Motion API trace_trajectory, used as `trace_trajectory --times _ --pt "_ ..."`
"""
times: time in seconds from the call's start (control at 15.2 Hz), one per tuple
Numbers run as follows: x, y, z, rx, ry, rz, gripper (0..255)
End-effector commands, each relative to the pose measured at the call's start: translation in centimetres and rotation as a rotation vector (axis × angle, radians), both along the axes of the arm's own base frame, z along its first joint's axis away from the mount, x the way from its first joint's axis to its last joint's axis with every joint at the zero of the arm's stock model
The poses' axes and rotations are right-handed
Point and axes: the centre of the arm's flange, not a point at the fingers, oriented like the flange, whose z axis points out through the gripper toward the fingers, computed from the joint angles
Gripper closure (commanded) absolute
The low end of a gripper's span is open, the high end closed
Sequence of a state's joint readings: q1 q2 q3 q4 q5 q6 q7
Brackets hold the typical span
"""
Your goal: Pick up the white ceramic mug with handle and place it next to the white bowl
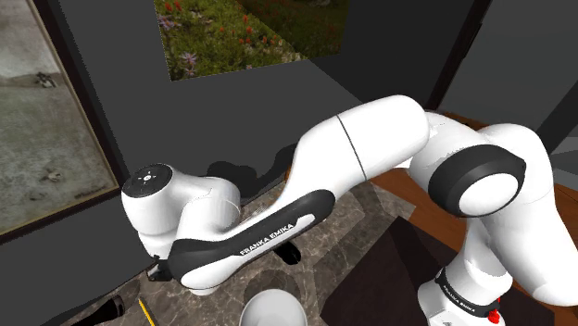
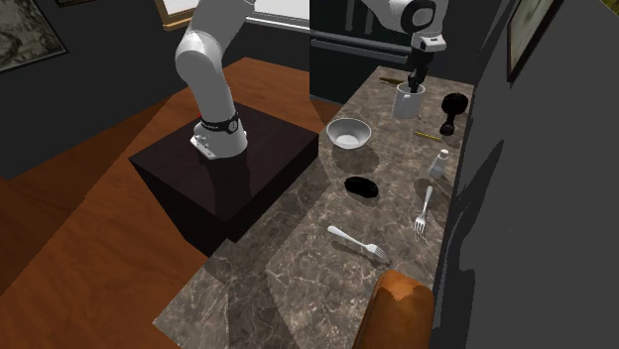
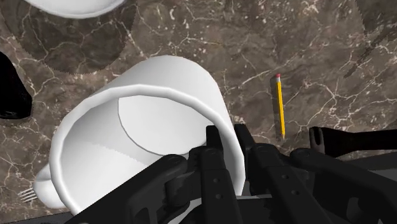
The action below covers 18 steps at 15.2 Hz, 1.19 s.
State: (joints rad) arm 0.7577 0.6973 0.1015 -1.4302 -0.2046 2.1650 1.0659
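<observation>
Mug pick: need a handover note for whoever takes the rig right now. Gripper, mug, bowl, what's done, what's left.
The gripper looks shut on the wall of the mug, one finger inside the rim and one outside.
The mug is white and upright at the far end of the counter in the second exterior view. I cannot tell whether it is off the surface.
The bowl is white and sits on the counter, apart from the mug and closer to the stand.
Done: approach and grasp.
Left: lift the mug, carry it to the bowl, set it down beside the bowl, release.
</observation>
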Motion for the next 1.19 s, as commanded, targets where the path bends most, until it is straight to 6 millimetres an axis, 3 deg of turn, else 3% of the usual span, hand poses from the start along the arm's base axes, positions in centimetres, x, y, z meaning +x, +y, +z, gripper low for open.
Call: trace_trajectory --times 0.0,1.12 --pt "-0.2 2.7 -0.1 0.000 -0.001 -0.001 255" --pt "-0.2 3.1 -8.5 0.000 -0.001 -0.001 255"
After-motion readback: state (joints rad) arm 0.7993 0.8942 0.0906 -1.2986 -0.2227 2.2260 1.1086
